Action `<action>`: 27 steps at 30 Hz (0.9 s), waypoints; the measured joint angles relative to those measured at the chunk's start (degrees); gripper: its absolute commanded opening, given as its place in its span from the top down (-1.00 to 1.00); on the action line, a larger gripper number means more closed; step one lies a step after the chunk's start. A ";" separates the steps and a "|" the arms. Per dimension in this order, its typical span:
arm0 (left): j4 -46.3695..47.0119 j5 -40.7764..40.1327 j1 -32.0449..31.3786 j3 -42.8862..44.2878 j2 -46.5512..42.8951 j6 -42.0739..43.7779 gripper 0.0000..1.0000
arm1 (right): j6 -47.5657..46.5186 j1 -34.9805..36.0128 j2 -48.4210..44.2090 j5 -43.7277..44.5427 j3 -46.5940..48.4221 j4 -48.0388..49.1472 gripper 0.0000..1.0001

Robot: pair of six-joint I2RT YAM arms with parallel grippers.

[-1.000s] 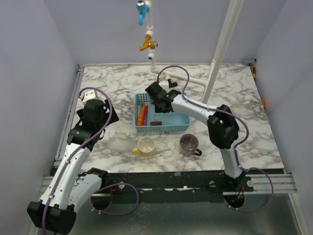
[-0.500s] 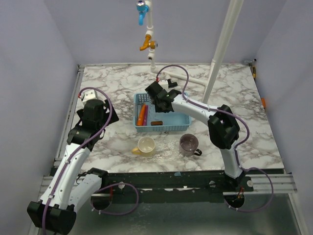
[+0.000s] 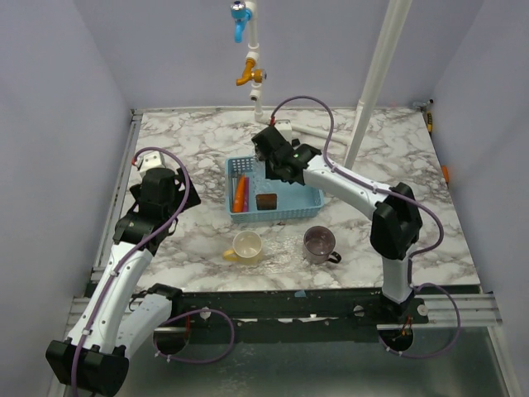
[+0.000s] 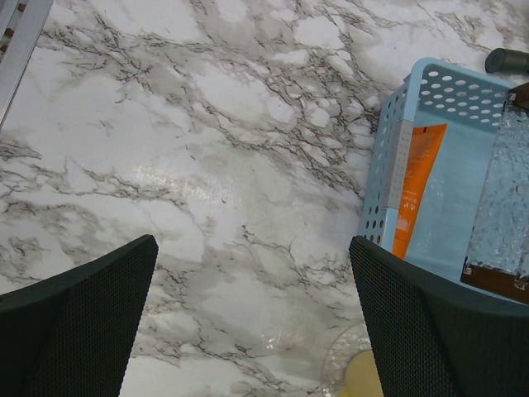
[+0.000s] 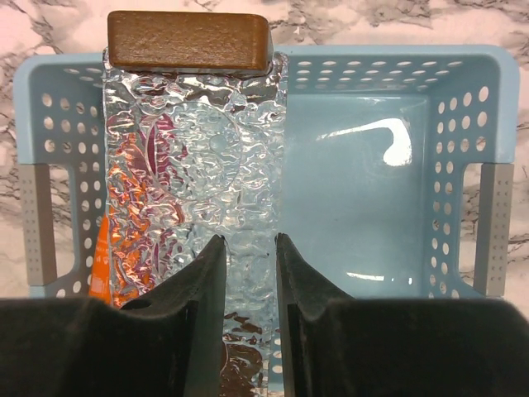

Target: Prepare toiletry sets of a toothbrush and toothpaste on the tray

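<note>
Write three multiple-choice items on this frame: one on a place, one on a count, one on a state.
1. Where does the orange tube lie?
A) in the blue basket
B) in a cup
C) on the bare table
2. How many cups stand on the table?
A) one
B) two
C) three
3. What is the right gripper doing?
A) open, empty
B) shut on the orange tube
C) shut on a clear packet

1 A: the tube lies along the basket's left wall.
2 B: a pale cup and a dark cup stand in front of the basket.
3 C: its fingers pinch the crinkled packet with the brown end.
</note>
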 measured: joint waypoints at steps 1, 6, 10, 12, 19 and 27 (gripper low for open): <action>0.00 0.00 0.02 0.00 0.00 0.00 -0.97 | -0.02 0.00 -0.46 0.04 0.00 -0.04 0.99; 0.02 0.00 0.11 0.00 0.00 0.00 -0.97 | 0.02 0.00 -3.10 0.02 -0.28 -0.15 0.99; 0.00 0.00 0.11 0.00 0.00 0.00 -0.97 | 0.09 -0.02 -7.28 0.00 -2.91 -0.55 0.99; 0.00 0.00 0.11 0.00 0.00 0.00 -0.97 | 0.33 -0.09 -9.42 0.00 -4.22 -0.74 0.99; 0.00 0.00 0.11 0.00 0.00 0.00 -0.97 | 1.42 -0.02 -15.17 -0.74 -7.72 -2.47 0.99; 0.02 -0.02 0.28 0.00 -0.37 0.00 -0.97 | 3.56 3.54 -18.47 -0.61 -10.51 -5.25 0.99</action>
